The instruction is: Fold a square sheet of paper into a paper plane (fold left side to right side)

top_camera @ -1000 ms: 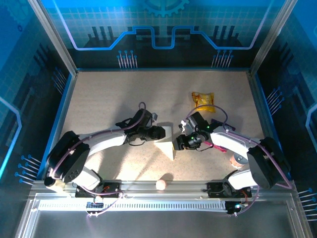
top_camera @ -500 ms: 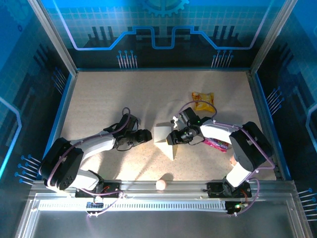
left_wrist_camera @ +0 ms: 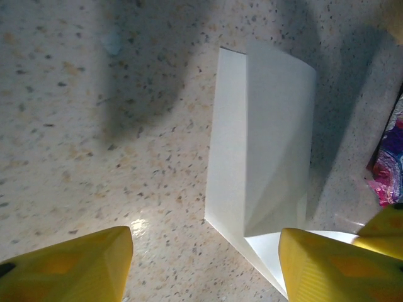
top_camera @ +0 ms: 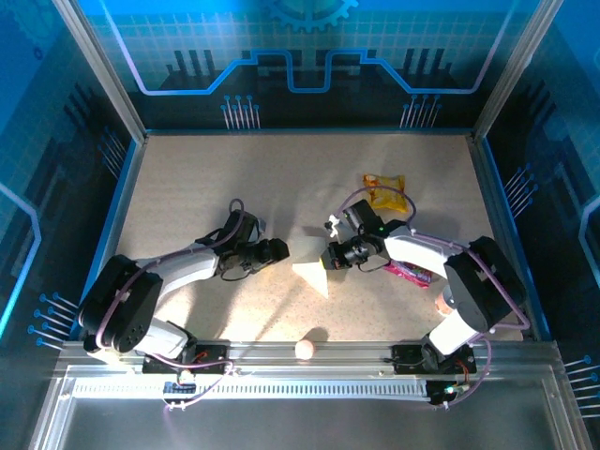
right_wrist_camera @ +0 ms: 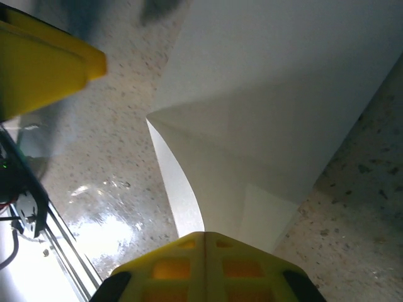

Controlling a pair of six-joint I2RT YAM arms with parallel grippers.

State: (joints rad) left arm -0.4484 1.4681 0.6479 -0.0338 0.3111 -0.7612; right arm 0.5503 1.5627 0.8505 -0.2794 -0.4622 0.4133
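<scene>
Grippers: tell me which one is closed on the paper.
The right gripper: it is shut tight on an edge of the folded white paper. The left gripper stands open, gripping nothing.

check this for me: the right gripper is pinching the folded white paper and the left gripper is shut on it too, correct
Not quite. The right gripper is pinching the folded white paper, but the left gripper is open, not shut on it: the left wrist view shows its yellow fingers standing wide apart.

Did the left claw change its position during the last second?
Yes. The left claw went left, away from the folded paper and farther from the yellow snack packet.
</scene>
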